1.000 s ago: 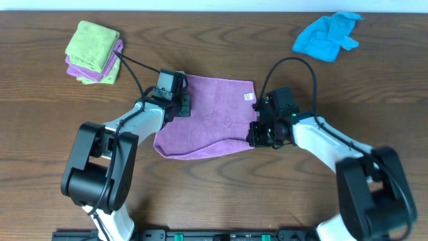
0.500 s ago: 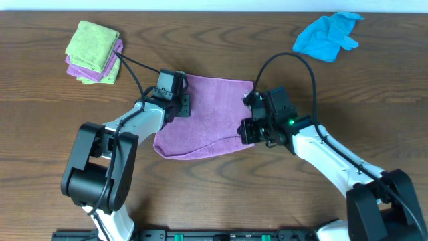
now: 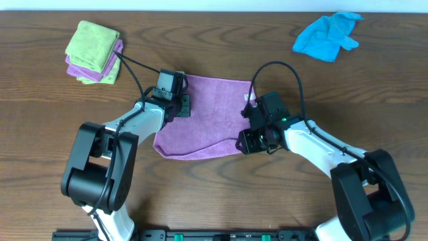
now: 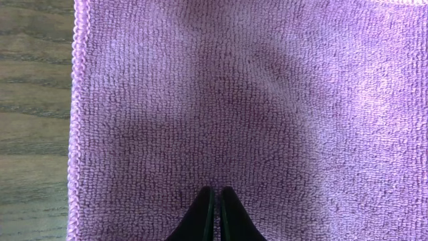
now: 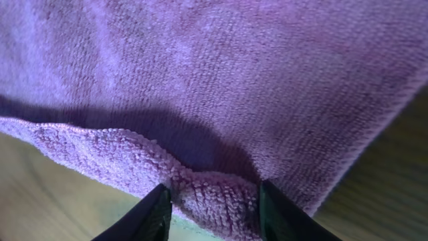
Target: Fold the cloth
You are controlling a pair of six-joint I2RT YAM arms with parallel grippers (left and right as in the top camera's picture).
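The purple cloth (image 3: 207, 117) lies spread on the wooden table, with its white tag (image 3: 248, 97) near the right edge. My left gripper (image 3: 179, 105) is shut, its tips resting on the cloth near the left edge; in the left wrist view the closed fingertips (image 4: 215, 201) touch the terry (image 4: 234, 100). My right gripper (image 3: 246, 142) is at the cloth's near right corner. In the right wrist view (image 5: 214, 207) it is partly open around a bunched fold of the cloth (image 5: 234, 67), whose edge is raised off the table with a shadow under it.
A crumpled bright blue cloth (image 3: 326, 37) lies at the back right. A stack of folded lime-green and purple cloths (image 3: 93, 52) sits at the back left. The left arm's cable runs close to that stack.
My right gripper has moved left and toward the near edge, opening partway. The left gripper has not moved.
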